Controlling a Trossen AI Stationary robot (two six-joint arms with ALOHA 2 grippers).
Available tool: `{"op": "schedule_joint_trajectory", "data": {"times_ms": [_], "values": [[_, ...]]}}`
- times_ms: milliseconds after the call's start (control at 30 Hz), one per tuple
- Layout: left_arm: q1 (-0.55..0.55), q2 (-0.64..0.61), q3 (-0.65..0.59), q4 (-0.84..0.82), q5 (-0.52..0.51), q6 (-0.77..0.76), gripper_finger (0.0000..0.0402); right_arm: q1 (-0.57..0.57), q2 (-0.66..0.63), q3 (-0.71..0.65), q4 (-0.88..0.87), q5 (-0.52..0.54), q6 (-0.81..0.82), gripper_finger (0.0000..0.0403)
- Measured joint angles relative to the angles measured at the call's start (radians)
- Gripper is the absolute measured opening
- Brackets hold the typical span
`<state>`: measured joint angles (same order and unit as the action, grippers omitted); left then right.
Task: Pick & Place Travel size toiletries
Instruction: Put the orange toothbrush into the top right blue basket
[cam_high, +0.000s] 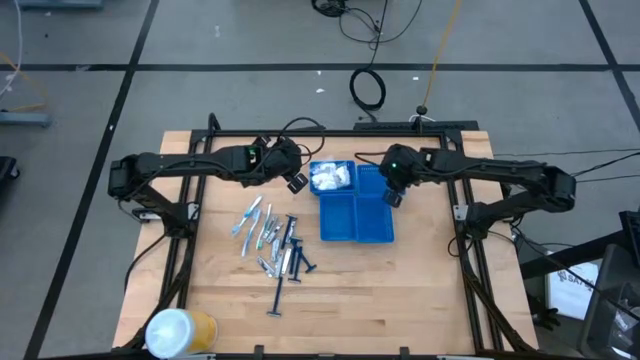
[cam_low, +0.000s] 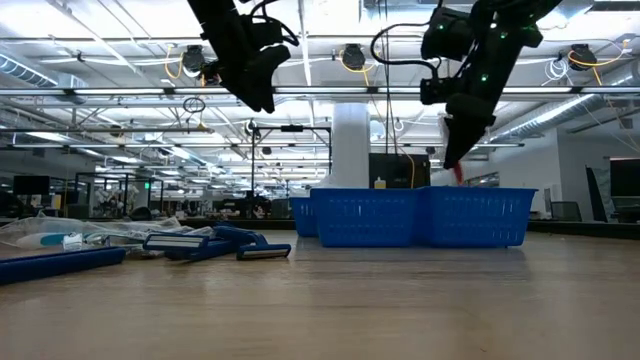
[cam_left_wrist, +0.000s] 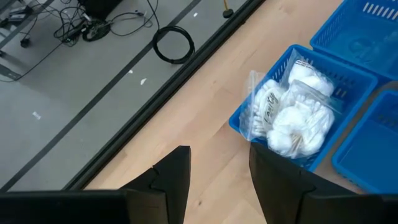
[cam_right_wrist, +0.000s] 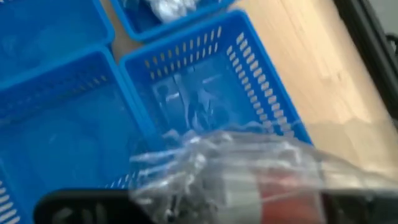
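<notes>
Crinkly clear packet (cam_right_wrist: 249, 171) in right gripper's (cam_high: 392, 196) closed jaws above blue tray (cam_high: 357, 215) (left gripper (cam_high: 297, 183) agape, empty).

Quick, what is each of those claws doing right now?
Left gripper: open, empty, beside the blue tray.
Right gripper: shut on a crinkly clear packet, above the tray.

We note two dark, jointed arms, left arm (cam_high: 190, 165) and right arm (cam_high: 490, 178), with black cables and green indicator lights.
</notes>
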<state>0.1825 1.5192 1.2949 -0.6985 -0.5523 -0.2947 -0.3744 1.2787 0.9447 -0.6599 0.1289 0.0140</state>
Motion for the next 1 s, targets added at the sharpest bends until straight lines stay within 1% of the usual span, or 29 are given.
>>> {"op": "schedule_joint_trajectory", "data": {"times_ms": [133, 333, 433, 533, 633, 700, 800, 900, 1000], "values": [[0.000, 0.000, 0.000, 0.000, 0.000, 0.000, 0.0159, 0.000, 0.019, 0.000, 0.040, -0.002, -0.018, 0.0081], [0.000, 0.000, 0.000, -0.002, 0.001, 0.001, 0.0159, 0.000, 0.029, 0.000, 0.074, 0.002, 0.004, 0.0170], [0.000, 0.000, 0.000, -0.002, 0.001, 0.002, 0.0159, 0.000, 0.027, 0.000, 0.140, 0.002, 0.005, 0.0212], [0.000, 0.000, 0.000, -0.001, 0.000, 0.003, 0.0159, 0.000, 0.022, 0.000, 0.217, 0.004, -0.008, 0.0243], [0.000, 0.000, 0.000, -0.001, 0.001, 0.003, 0.0159, 0.000, 0.023, 0.000, 0.290, 0.007, -0.011, 0.0259], [0.000, 0.000, 0.000, 0.000, 0.000, 0.003, 0.0159, 0.000, 0.022, 0.000, 0.346, 0.038, -0.011, 0.0264], [0.000, 0.000, 0.000, 0.000, 0.000, 0.001, 0.0159, 0.000, 0.031, 0.000, 0.409, 0.115, -0.018, 0.0264], [0.000, 0.000, 0.000, 0.000, 0.001, 0.000, 0.0159, -0.007, 0.033, 0.000, 0.429, 0.181, -0.038, 0.0259], [0.000, 0.000, 0.000, 0.000, 0.001, 0.000, 0.0159, -0.024, 0.057, 0.000, 0.450, 0.182, -0.051, 0.0255]]}}
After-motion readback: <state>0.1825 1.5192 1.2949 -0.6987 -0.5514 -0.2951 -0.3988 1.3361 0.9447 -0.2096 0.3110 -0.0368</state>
